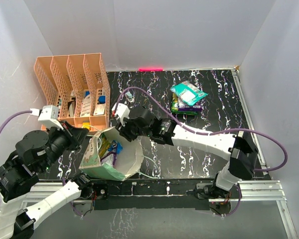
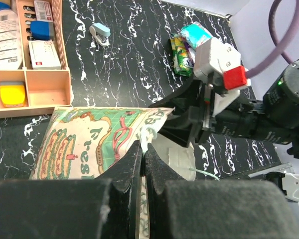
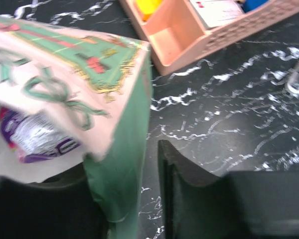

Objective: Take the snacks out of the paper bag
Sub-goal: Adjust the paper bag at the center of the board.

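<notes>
- The paper bag (image 1: 107,172) lies tipped over on the black marbled surface (image 1: 219,99), close to the arms' bases. Its mouth gapes toward the right arm.
- The left end effector (image 2: 142,149) has its fingers pressed together on the bag's thin string handle, above the rim.
- The right end effector (image 3: 127,167) is spread apart, with the bag's mint-green side wall standing between its fingers. One finger (image 3: 189,184) sits just clear of the paper, and I cannot tell whether the other touches it.
- A shiny, crumpled purple packet (image 3: 35,137) shows inside the mouth. From above, bits of blue and yellow show beside it, too small to make out.
- A stack of packets (image 1: 188,97) lies out on the surface, well apart from the bag and toward the far right. A teal-and-white one sits on top of green and purple ones.
- An orange file rack (image 1: 72,84) stands at the far left, just behind the bag, with white, blue and yellow items in its slots.
- A small pale stapler-like thing (image 1: 130,95) lies between the rack and the stack.
</notes>
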